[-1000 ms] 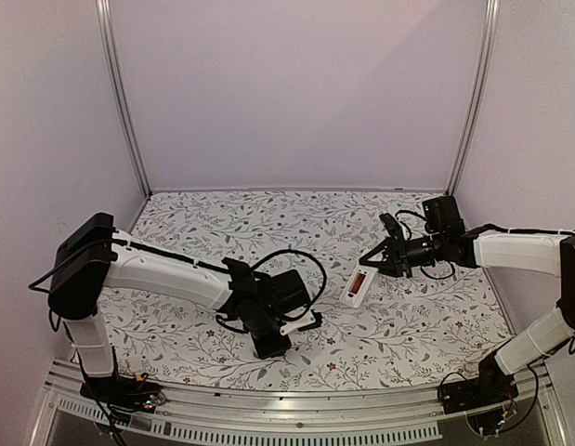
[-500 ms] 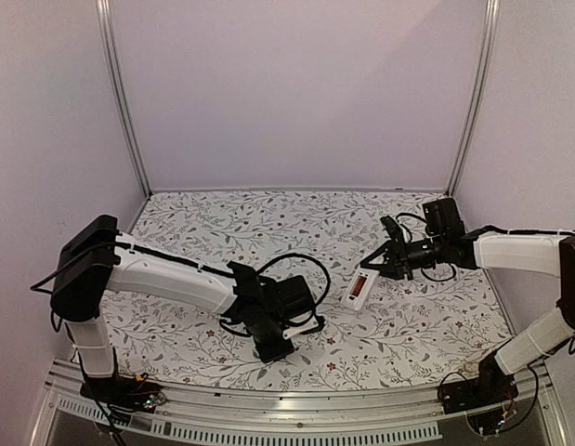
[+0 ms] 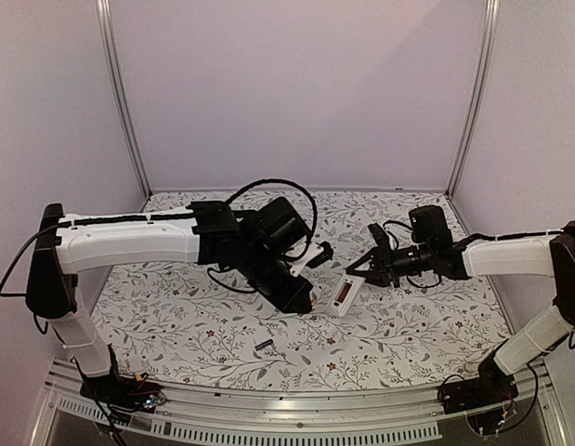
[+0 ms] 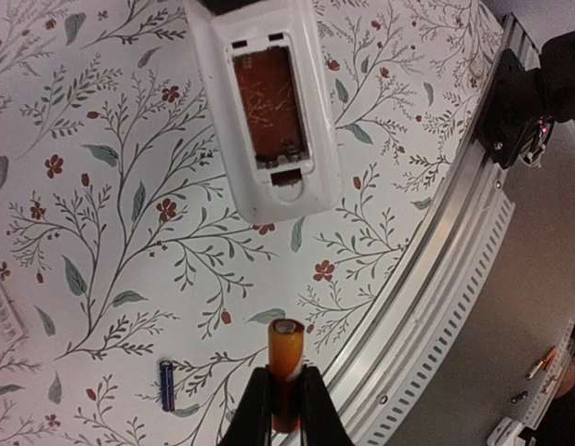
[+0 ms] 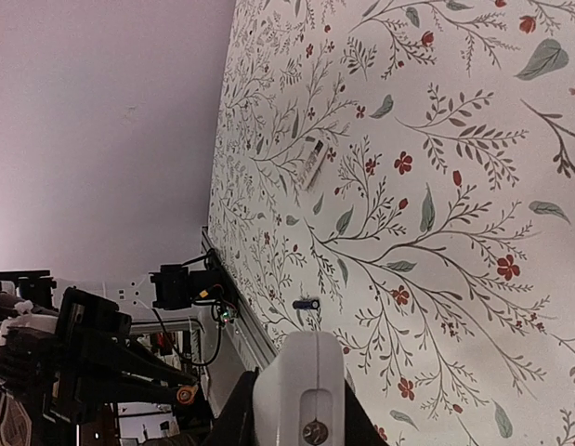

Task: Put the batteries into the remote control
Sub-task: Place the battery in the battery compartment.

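Running off the upper frame edge, the white rectangular remote control (image 4: 264, 102) sits gripped by the right tool (image 3: 363, 271). Below it, the left tool (image 4: 285, 395) pinches an orange-red cylindrical battery (image 4: 286, 353) above the floral-print table (image 4: 101, 186).

My left arm (image 3: 129, 240) stretches level from its shoulder out to mid-table with the wrist tipped down. The left gripper (image 4: 285, 413) is pinched tight on the orange battery (image 4: 286, 358). My right arm (image 3: 505, 255) reaches in nearly level from the right, and the right gripper (image 3: 366, 269) is closed on the remote control (image 3: 346, 294). It faces the left one, near but apart.
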Controlling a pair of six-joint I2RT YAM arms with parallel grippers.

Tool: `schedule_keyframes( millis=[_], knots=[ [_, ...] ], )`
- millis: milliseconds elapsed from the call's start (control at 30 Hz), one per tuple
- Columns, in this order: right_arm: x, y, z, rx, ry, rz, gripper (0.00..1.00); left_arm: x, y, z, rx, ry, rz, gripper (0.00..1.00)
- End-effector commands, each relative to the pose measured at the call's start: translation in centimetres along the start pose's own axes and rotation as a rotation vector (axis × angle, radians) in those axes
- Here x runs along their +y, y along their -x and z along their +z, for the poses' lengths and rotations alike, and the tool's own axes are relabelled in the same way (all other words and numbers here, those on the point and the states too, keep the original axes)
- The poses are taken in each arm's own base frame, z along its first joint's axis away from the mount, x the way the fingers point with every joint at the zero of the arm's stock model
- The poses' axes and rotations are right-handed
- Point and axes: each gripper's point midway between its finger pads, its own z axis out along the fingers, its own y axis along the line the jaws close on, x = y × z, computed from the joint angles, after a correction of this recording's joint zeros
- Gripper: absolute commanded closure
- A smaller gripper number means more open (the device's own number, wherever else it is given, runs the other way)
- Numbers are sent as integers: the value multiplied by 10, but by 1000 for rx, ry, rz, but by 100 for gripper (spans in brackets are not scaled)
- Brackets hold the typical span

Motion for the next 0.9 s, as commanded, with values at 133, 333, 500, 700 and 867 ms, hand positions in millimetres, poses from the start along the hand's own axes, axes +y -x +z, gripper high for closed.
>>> schedule_keyframes(
  millis=[133, 333, 500, 700, 867],
  knots=[
    [7, -1, 23, -16, 24, 25, 100, -2, 0, -6, 62, -11, -189, 100],
    [10, -9, 42, -2, 50, 60, 100, 5, 2, -1, 76, -7, -254, 100],
    [17, -17, 54, 15, 78, 72, 100, 12, 3, 5, 86, 9, -269, 100],
    [22, -24, 63, 28, 109, 84, 100, 19, 2, 12, 115, 12, -304, 100],
    [26, -25, 64, 30, 121, 86, 100, 28, -1, 16, 134, 16, -347, 100]
  ],
)
